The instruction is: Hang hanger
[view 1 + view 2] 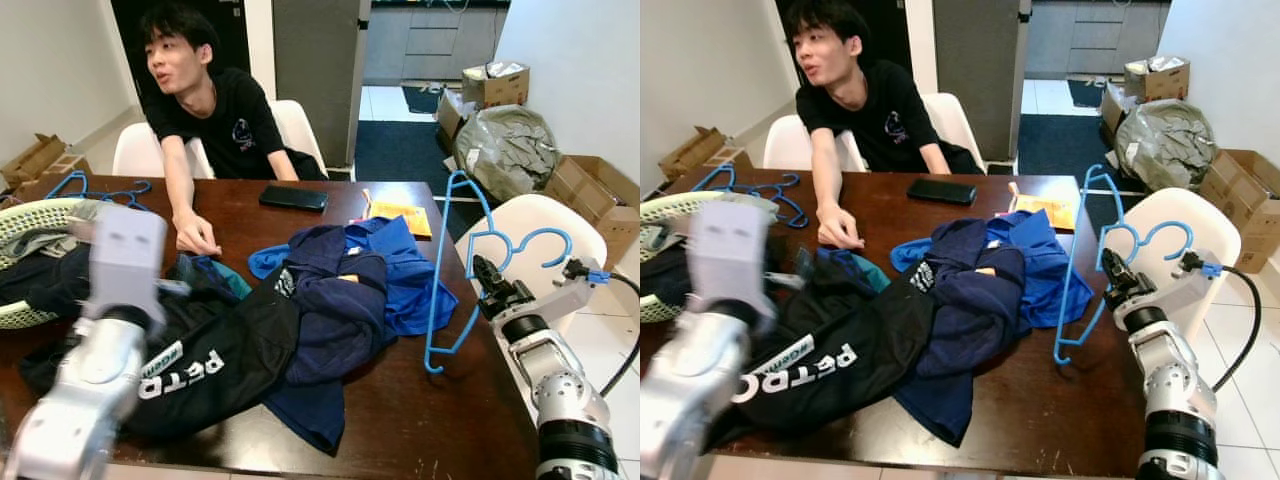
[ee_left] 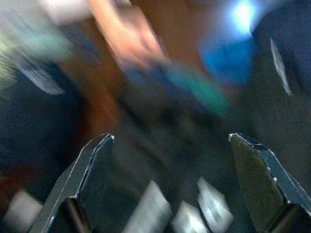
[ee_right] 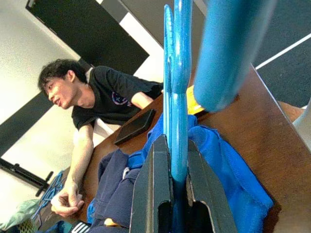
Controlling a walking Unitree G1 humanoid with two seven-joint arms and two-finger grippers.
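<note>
— What is nearest the camera?
— At lower left, the blurred left gripper moves low with fingers spread over a black garment on the brown table. At lower right, the right gripper pinches a blue hanger, held upright off the table's right edge.

— And farther back?
— Blue clothes lie mid-table; a black phone beyond. A person sits at upper left, hand on the table.
</note>
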